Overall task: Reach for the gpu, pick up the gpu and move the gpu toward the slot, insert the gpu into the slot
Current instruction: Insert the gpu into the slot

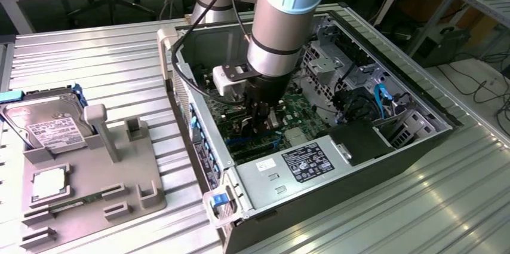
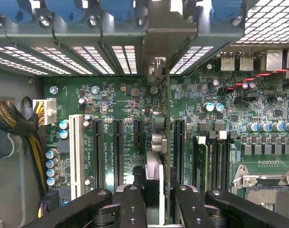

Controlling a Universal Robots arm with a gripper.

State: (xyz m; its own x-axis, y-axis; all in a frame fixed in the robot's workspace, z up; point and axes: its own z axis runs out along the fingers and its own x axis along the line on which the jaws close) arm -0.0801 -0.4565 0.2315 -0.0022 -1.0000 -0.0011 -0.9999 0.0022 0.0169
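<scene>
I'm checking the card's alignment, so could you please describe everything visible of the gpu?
The gpu shows edge-on in the wrist view: a thin green board edge standing upright over the motherboard, its silver bracket at the case's rear wall. It sits among the black expansion slots, held between the jaws of the gripper. Whether it is seated in a slot cannot be told.
</scene>
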